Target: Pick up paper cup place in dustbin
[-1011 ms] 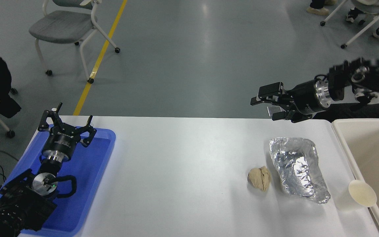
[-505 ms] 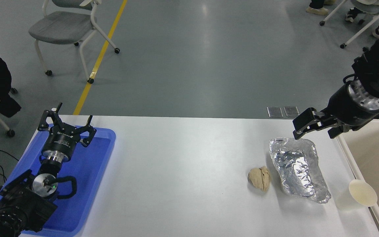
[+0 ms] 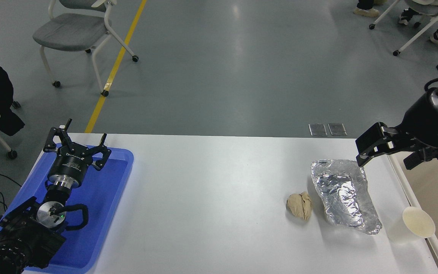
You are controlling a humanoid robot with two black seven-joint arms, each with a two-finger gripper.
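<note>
Right hand (image 3: 388, 152) moved toward dustbin (image 3: 437, 198), fingers spread, empty; paper cup (image 3: 413, 224) upright, mouth facing up.

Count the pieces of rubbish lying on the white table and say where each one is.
3. The crumpled tan paper ball sits right of centre; the silver foil tray lies just right of it; the paper cup is nearest the dustbin. None looks hidden.

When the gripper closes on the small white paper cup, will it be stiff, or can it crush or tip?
The small white paper cup looks thin-walled and empty, so it is probably light and may crush under firm jaws. It stands upright beside the large cream-beige plastic tub, so a sideways nudge could likely tip or roll it.
</note>
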